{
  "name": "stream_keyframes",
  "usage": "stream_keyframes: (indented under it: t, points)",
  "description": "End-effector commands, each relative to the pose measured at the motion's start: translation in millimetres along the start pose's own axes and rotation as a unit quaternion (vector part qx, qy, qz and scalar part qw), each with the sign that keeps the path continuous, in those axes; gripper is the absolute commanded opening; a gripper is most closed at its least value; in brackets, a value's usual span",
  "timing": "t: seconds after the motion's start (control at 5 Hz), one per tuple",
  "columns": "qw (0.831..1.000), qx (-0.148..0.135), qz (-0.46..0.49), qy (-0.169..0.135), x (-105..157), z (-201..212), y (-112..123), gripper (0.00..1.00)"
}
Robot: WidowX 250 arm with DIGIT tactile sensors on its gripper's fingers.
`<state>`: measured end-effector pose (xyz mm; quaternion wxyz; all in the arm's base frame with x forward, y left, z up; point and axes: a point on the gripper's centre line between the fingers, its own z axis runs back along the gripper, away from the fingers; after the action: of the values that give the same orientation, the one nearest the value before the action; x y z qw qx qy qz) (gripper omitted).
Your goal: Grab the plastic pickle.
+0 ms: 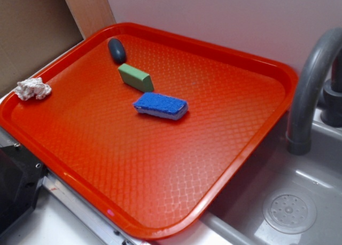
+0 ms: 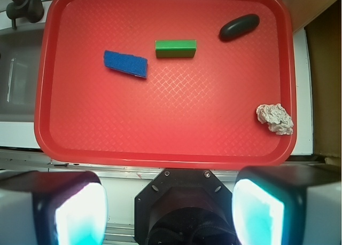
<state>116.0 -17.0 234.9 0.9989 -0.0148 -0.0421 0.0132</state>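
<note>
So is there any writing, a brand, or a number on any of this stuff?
None that can be read: the red tray, plastic pickle, green block, blue sponge and crumpled paper all look unmarked, as do the end effector's fingers.

This looks like a toy kitchen set up as a robot test bench rather than a real home kitchen. A grey plastic sink basin with a moulded drain and a dull grey curved faucet sits beside a red cafeteria tray, all against a plain pale wall. A brown cardboard panel propped at the back edge and a light wooden board beside it add to the makeshift, lab-like feel.
</note>
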Motion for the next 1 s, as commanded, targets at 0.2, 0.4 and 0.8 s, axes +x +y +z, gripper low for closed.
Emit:
stream_keyframes:
  t: [0.2, 0.4, 0.8]
  points:
    - [0.99, -0.052, 0.128, -0.017, 18.9, -10.7, 17.6, 1.0]
    - [0.966, -0.047, 0.252, -0.012, 32.4, -25.9, 35.0, 1.0]
    - [0.887, -0.033, 0.459, -0.031, 80.2, -87.1, 100.8, 1.0]
